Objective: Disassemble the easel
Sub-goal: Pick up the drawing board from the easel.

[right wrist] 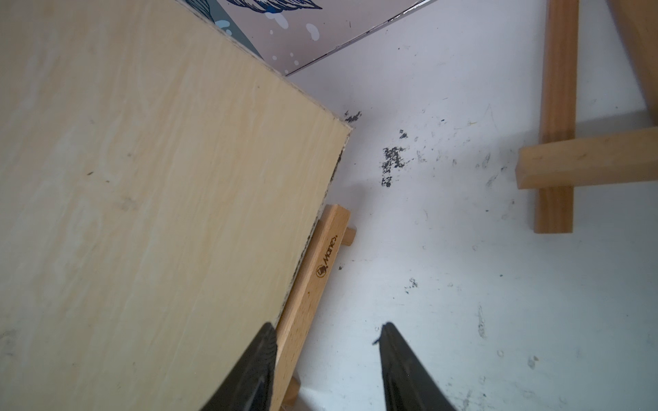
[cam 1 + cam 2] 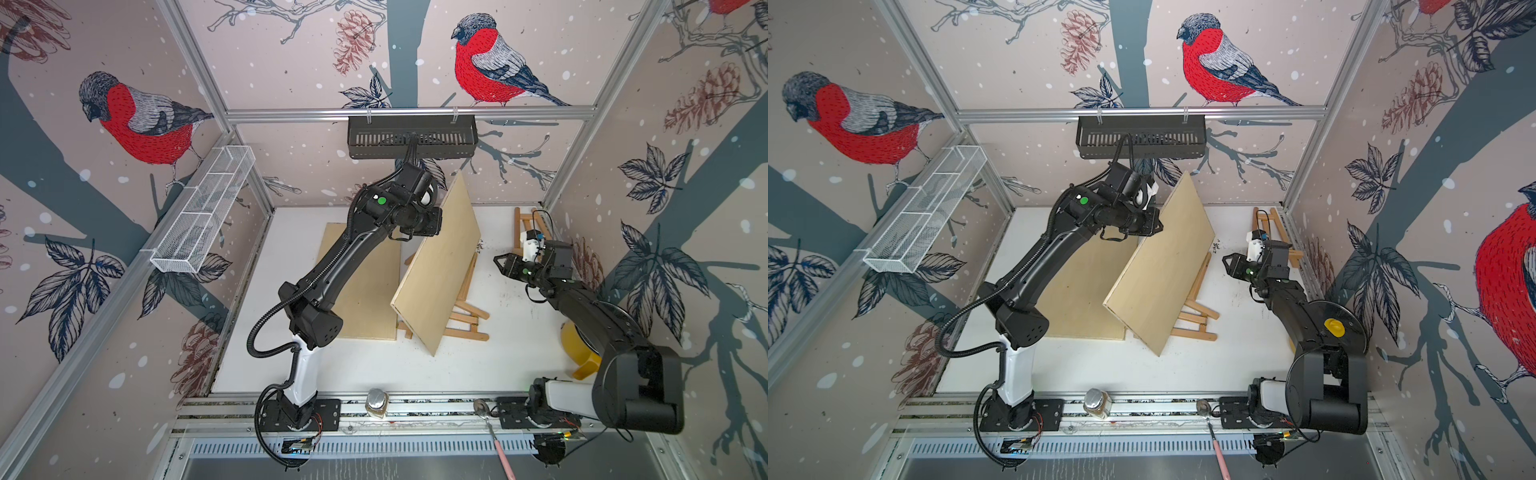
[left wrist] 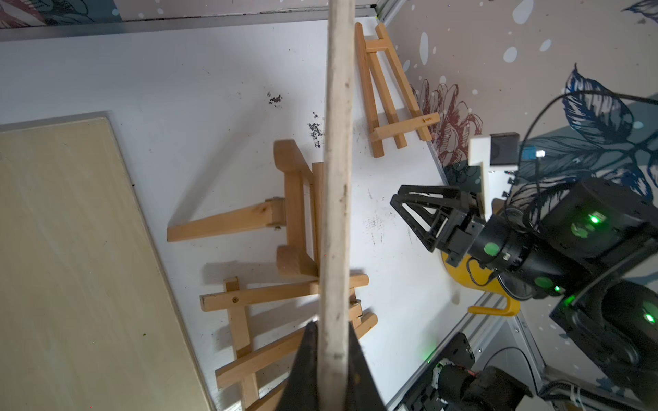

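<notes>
A pale plywood board [image 2: 440, 266] [image 2: 1163, 266] stands tilted on the wooden easel [image 2: 465, 307] [image 2: 1196, 320], which sits mid-table. My left gripper [image 2: 438, 222] [image 3: 333, 327] is shut on the board's upper edge [image 3: 336, 142], seen end-on in the left wrist view, with the easel's legs [image 3: 295, 213] below it. My right gripper [image 2: 498, 259] [image 2: 1225, 259] [image 1: 329, 325] hovers open just right of the easel, holding nothing. In the right wrist view the board [image 1: 142, 195] rests on the easel's ledge [image 1: 320, 270], next to one finger.
A second board [image 2: 370, 291] lies flat on the white table under my left arm. A smaller easel [image 2: 525, 224] [image 1: 555, 142] leans at the back right corner. A yellow mug [image 2: 577, 353] sits under my right arm. A jar [image 2: 376, 403] and spoon [image 2: 482, 407] rest on the front rail.
</notes>
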Controlling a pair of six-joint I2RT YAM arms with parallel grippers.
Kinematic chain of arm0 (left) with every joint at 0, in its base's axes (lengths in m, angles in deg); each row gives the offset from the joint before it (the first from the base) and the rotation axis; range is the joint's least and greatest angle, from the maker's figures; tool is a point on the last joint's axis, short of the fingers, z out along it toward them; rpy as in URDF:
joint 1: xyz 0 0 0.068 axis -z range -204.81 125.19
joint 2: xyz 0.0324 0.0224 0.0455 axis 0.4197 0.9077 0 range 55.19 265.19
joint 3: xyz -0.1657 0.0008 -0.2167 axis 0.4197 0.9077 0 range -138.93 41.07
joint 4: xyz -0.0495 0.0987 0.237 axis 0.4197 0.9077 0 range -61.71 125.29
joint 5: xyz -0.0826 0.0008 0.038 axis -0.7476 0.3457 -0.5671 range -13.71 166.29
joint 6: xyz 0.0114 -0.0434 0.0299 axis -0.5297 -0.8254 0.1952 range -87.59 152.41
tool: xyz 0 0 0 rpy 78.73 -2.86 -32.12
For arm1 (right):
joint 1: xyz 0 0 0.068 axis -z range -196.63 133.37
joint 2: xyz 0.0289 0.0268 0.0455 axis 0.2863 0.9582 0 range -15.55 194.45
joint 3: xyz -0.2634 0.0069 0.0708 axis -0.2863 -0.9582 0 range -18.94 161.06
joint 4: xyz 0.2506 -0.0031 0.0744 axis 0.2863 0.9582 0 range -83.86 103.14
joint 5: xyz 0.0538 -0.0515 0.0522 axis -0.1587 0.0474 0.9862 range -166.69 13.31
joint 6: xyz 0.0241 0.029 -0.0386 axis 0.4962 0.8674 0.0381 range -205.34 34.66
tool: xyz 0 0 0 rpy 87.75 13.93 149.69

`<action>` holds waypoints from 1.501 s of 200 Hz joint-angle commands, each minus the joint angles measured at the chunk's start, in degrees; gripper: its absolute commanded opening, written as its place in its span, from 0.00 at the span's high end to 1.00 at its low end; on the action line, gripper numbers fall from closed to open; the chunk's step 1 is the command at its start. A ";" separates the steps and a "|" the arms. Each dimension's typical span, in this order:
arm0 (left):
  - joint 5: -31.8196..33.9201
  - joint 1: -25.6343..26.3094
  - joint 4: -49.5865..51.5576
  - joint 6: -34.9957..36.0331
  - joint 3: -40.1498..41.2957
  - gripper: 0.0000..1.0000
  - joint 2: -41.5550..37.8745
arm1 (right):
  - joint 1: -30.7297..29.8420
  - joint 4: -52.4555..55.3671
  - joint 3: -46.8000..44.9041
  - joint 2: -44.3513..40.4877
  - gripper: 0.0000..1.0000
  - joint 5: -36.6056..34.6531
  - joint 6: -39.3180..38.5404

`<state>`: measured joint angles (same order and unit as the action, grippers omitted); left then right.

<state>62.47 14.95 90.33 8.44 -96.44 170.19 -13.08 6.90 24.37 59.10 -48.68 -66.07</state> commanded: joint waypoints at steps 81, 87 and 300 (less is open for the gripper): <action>-13.28 -13.03 -16.77 -0.50 17.76 1.00 -24.17 | -0.90 -1.63 0.23 -1.62 0.51 -0.15 -0.81; -14.32 -14.64 -17.43 -0.68 19.83 1.00 -26.18 | -1.08 -1.62 0.35 -1.61 0.52 -0.23 -0.85; -30.52 -45.04 -15.64 1.38 32.96 1.00 -43.87 | -4.76 1.09 2.25 -2.59 0.52 -2.61 -2.05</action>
<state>31.61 -29.13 77.83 9.36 -62.76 126.30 -17.69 7.77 26.38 56.81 -50.82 -67.39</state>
